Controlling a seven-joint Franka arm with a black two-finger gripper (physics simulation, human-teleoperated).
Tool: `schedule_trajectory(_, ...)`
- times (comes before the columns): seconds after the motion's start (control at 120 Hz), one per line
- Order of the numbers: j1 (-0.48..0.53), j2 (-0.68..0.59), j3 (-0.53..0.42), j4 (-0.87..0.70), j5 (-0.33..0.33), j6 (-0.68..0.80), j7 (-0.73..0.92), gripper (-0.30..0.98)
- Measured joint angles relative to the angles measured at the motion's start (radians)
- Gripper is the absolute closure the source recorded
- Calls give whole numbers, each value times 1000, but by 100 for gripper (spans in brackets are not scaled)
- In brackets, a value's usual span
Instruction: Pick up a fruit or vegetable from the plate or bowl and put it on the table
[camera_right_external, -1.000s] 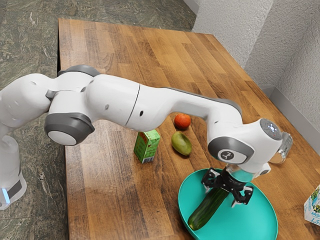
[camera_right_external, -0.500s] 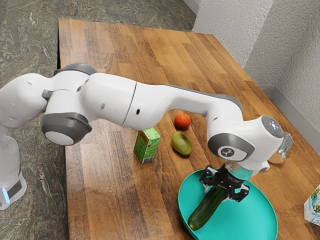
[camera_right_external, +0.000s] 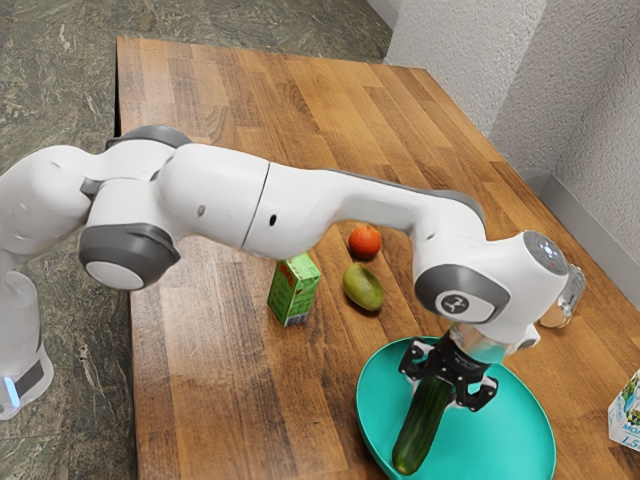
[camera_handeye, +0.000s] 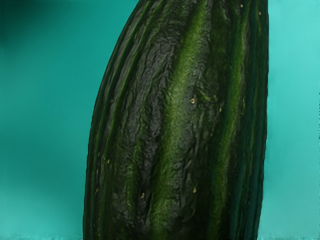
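Gripping the cucumber (camera_right_external: 420, 432) with the gripper (camera_right_external: 435, 391) over the plate (camera_right_external: 510, 430), near, on the exterior view's right. Can see a mango (camera_right_external: 362, 288) farther left.

Cucumber (camera_handeye: 175, 120): dark green, rounded, running lengthwise across the view
Cucumber skin: ridged and finely wrinkled, with lighter green stripes (camera_handeye: 175, 102) and scattered small pale specks (camera_handeye: 192, 101)
Plate (camera_handeye: 295, 120): smooth teal surface, visible along both sides of the cucumber, shaded darker on one side
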Motion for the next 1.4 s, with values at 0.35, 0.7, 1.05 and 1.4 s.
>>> schedule_trajectory(0.35, -3, -41, 9, 11, -7, -68, -2, 44)
schedule_trajectory(0.7, 7, -101, 157, 79, 42, -195, -3, 44)
schedule_trajectory(1.05, 157, -89, 195, 78, 47, -211, 4, 44)
schedule_trajectory(1.4, 269, -60, 136, 75, 45, -69, 44, 44)
